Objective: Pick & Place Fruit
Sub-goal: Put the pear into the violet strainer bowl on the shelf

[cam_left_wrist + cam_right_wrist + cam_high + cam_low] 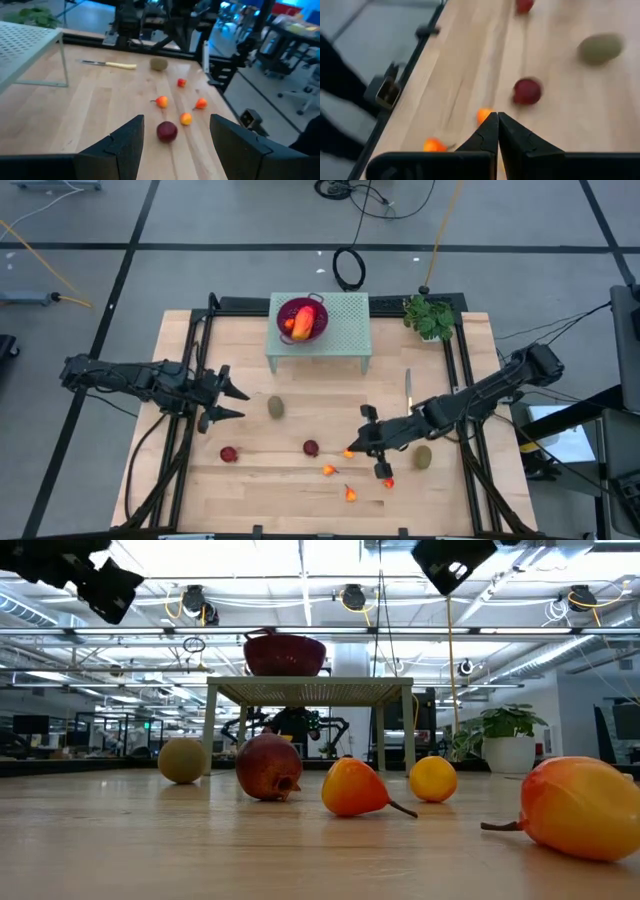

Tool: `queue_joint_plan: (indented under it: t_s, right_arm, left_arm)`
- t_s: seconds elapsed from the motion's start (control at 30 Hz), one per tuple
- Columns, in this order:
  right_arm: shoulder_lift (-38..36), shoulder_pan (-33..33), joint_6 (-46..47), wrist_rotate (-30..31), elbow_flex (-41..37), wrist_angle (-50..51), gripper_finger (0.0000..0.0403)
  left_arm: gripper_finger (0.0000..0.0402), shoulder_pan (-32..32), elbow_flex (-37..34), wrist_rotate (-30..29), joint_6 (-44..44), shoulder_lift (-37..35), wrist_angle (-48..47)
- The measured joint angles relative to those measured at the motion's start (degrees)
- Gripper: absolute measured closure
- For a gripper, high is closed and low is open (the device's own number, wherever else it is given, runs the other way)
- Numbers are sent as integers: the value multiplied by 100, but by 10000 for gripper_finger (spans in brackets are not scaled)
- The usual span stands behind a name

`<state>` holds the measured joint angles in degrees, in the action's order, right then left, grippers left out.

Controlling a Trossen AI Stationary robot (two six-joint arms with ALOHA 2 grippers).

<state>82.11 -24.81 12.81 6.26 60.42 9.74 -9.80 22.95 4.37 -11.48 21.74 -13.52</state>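
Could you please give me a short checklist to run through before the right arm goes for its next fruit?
1. Right gripper empty: ok, fingers shut with nothing between them.
2. Fingers open for a pick: not ok.
3. Target within reach: ok, a small orange fruit lies just past the fingertips, a dark red ball beyond it.
4. Purple bowl on the green stand has room: cannot tell, it already holds a red-orange fruit.
5. Left gripper out of the way: ok, open over the table's left side.
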Motion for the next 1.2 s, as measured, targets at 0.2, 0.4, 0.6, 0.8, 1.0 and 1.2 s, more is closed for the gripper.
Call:
queue_joint_plan:
  t_s: [0.2,0.4,0.6,0.8,1.0,1.2]
  right_arm:
    - [761,-7,-304,-648,718,981,398]
    - [1121,27,-883,-654,767,1101,398]
    - [1163,185,-1491,-652,768,1217,387]
    - [1163,354,-1737,-654,767,1306,332]
    - [1161,451,-2341,-654,692,1340,260]
    - [1160,479,-3010,-637,354,1017,215]
  left_arm:
    - [174,0,-217,253,50,-447,12]
    - [174,2,-294,455,0,-687,-2]
    - [174,2,-294,484,-13,-750,2]
    - [174,2,-294,483,-115,-754,7]
    - [174,2,-294,468,-262,-752,7]
    - [174,2,-294,459,-389,-752,9]
